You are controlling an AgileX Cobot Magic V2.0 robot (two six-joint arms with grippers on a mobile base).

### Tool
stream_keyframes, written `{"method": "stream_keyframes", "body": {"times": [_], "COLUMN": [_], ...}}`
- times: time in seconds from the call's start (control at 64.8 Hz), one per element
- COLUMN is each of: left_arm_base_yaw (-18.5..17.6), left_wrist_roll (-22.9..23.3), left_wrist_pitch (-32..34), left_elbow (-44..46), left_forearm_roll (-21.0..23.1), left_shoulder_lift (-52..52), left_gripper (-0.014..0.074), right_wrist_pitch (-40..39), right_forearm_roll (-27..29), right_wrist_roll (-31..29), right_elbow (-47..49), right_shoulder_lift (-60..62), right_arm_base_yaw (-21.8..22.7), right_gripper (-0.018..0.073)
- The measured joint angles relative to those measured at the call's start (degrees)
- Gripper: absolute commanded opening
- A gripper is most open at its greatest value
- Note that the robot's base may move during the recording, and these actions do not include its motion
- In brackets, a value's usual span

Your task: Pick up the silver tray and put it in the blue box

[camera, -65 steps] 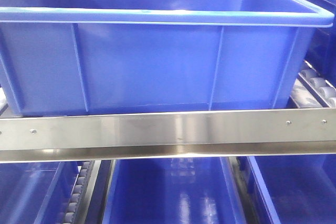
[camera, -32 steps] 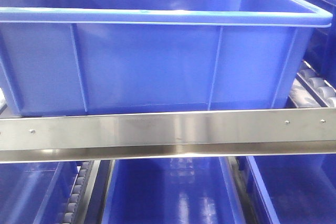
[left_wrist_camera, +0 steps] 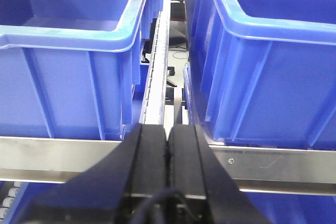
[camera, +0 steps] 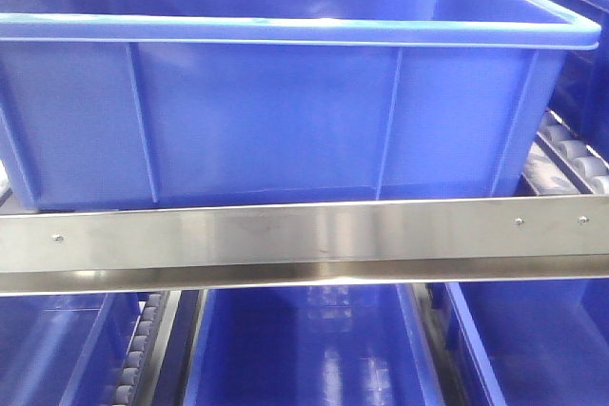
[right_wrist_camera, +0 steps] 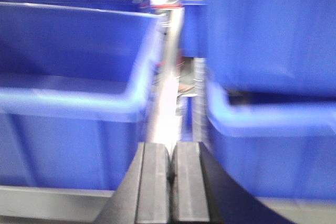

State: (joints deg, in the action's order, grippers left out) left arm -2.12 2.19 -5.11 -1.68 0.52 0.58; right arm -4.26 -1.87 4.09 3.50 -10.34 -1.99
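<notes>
The blue box [camera: 266, 121] fills the front view, standing on a rack shelf behind a steel rail [camera: 304, 235]. The silver tray is out of view in every frame. In the left wrist view my left gripper [left_wrist_camera: 167, 127] is shut with nothing between its black fingers, and it points at the gap between two blue crates. In the blurred right wrist view my right gripper [right_wrist_camera: 171, 145] is also shut and empty, facing a similar gap. Neither gripper shows in the front view.
Blue crates stand to the left [left_wrist_camera: 68, 77] and right [left_wrist_camera: 262, 66] of the left gripper, with a steel rail [left_wrist_camera: 58, 153] across their front. Conveyor rollers [camera: 571, 154] run at the right of the shelf. More blue crates [camera: 314, 349] sit on the level below.
The box and the rail have slid a few pixels to the left in the front view. My right gripper has moved lower and to the side, and turned.
</notes>
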Motion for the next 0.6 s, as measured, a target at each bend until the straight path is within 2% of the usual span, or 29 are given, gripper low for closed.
{"method": "stream_keyframes", "body": {"times": [0.201,0.602], "left_arm_base_yaw": [0.0,0.0], "left_wrist_roll": [0.0,0.0], "left_wrist_pitch": [0.09,0.13], "left_elbow": [0.0,0.0], "left_forearm_roll": [0.0,0.02], "left_shoulder_lift": [0.0,0.07], "left_gripper": [-0.0105,-0.0105], "right_wrist_pitch": [0.27,3.36], "right_forearm_roll": [0.54,0.54], "right_wrist_roll": [-0.02,-0.12], "right_elbow": [-5.11,-5.25], "right_shoulder_lift": [9.96,10.85], "right_arm_base_yaw": [3.42,3.94], "right_gripper": [0.0056,0.0056]}}
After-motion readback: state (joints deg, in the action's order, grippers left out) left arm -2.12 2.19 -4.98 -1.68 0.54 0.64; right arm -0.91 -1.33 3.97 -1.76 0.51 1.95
